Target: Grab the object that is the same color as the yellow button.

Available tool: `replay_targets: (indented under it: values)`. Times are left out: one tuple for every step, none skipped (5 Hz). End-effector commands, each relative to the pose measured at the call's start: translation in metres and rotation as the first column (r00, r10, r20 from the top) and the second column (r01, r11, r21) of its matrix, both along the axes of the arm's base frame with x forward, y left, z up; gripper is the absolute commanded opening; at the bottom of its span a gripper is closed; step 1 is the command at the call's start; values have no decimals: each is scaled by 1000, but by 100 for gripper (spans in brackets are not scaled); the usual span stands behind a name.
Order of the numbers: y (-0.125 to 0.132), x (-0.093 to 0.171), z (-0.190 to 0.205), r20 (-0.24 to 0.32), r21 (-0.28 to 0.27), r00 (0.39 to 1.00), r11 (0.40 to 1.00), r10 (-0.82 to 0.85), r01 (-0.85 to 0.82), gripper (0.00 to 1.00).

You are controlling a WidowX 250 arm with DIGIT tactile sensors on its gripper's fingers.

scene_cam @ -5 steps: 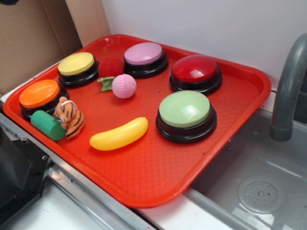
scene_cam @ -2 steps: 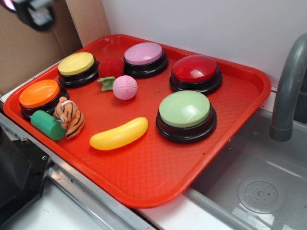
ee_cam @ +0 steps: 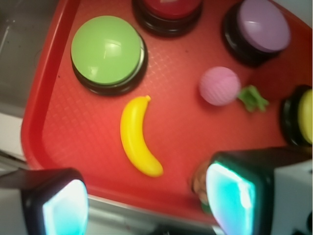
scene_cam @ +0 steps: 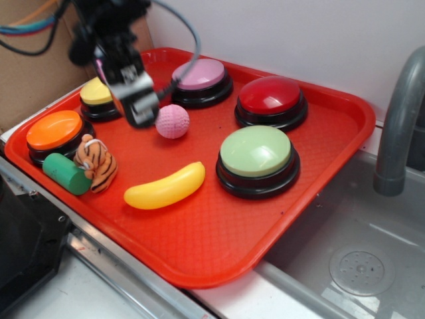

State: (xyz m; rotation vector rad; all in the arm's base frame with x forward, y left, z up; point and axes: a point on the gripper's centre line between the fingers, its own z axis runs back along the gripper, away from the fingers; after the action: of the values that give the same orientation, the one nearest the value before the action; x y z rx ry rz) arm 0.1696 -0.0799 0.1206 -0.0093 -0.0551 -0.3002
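A glossy yellow banana [scene_cam: 165, 187] lies on the red tray [scene_cam: 219, 246], left of the pale green button [scene_cam: 257, 159]; in the wrist view the banana [ee_cam: 136, 135] curves just beyond my fingers. The yellow button [scene_cam: 97, 97] sits at the tray's back left, partly hidden by my arm; in the wrist view the yellow button [ee_cam: 305, 116] is cut off at the right edge. My gripper [scene_cam: 139, 106] hangs high over the back left of the tray, well up-left of the banana. Its jaws stand wide apart and hold nothing [ee_cam: 146, 203].
The tray also carries an orange button [scene_cam: 54, 133], a green cylinder [scene_cam: 66, 174], a tiger toy [scene_cam: 96, 163], a pink ball [scene_cam: 172, 121], a purple button [scene_cam: 200, 80] and a red button [scene_cam: 271, 100]. A sink [scene_cam: 352, 259] and faucet [scene_cam: 398, 126] lie to the right, cardboard [scene_cam: 33, 73] behind.
My arm has come in from the upper left and now hangs over the back left of the tray, covering the red strawberry toy and part of the yellow button. The objects have not moved.
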Motion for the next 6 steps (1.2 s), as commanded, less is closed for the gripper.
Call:
replay_targets:
  values:
    - [-10,9,-60,45,14,999,1000,-10,9,100]
    - [-16,11,-86,50,-31,998,999,-40,42,100]
    - [-16,10,-102,55,-17,998,1000,-20,21,90]
    - [-15,10,-99,40,-16,999,1000,14,-13,0]
    - [-17,12,-95,43,-1,999,1000,11,-11,0]
    - [-13,19,-72,6,19,998,998,62,-62,0]
